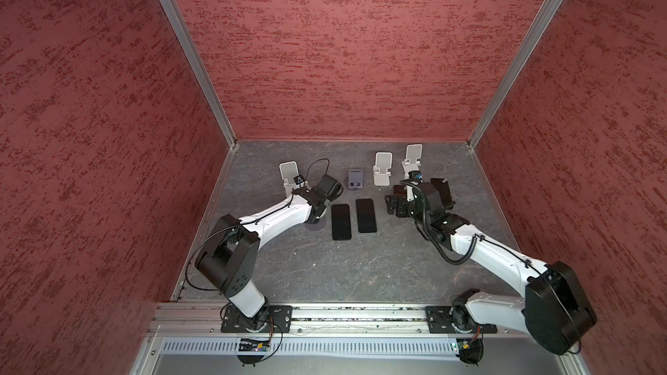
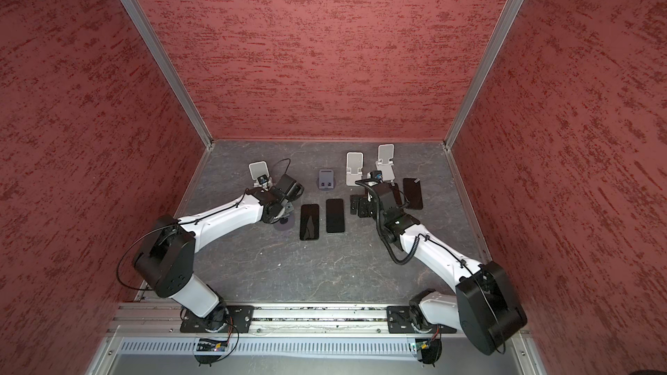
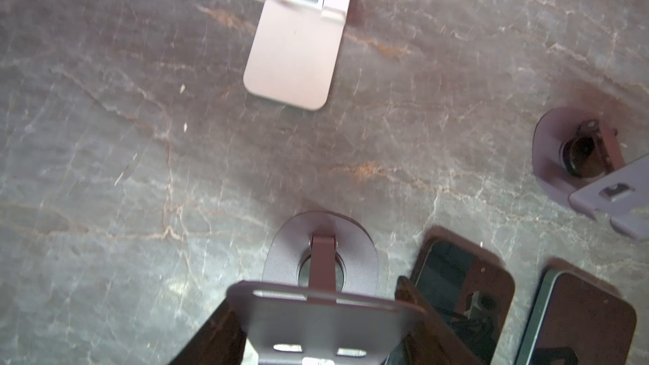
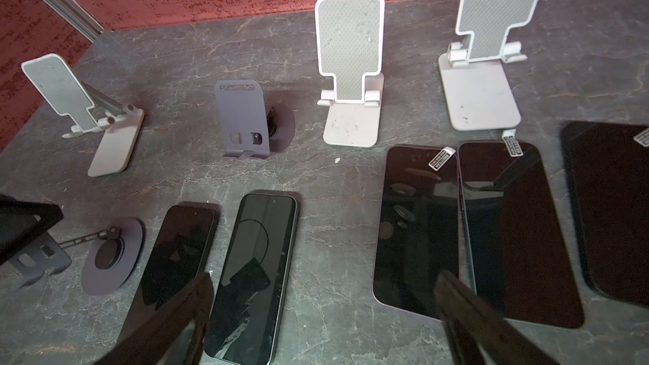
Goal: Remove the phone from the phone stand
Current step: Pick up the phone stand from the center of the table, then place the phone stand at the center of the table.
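So the left end effector is down on the dark grey stand with the round base, at about 9 o'clock from the two loose phones lying flat mid-worktop. In the left wrist view its two fingers sit tight against either side of the stand's back plate. No phone is hidden behind that plate there. You catch the left gripper in the right wrist view, as a dark shape over the plate of that stand, half cut off by the frame edge. Looks to me like the fingers are at the plate's edges, and no phone sits on the stand.

The right end effector hangs over the worktop at roughly 3 o'clock, fingers spread wide with nothing between them. Under and beside it three more phones lie face up, side by side, two of them nearly touching.

Rest of the lineup along the back in both top views:
- a second grey stand at 12 o'clock
- two white stands at 1 to 2 o'clock
- another white stand at about 10 o'clock, just behind the left wrist

All four of those stand empty.
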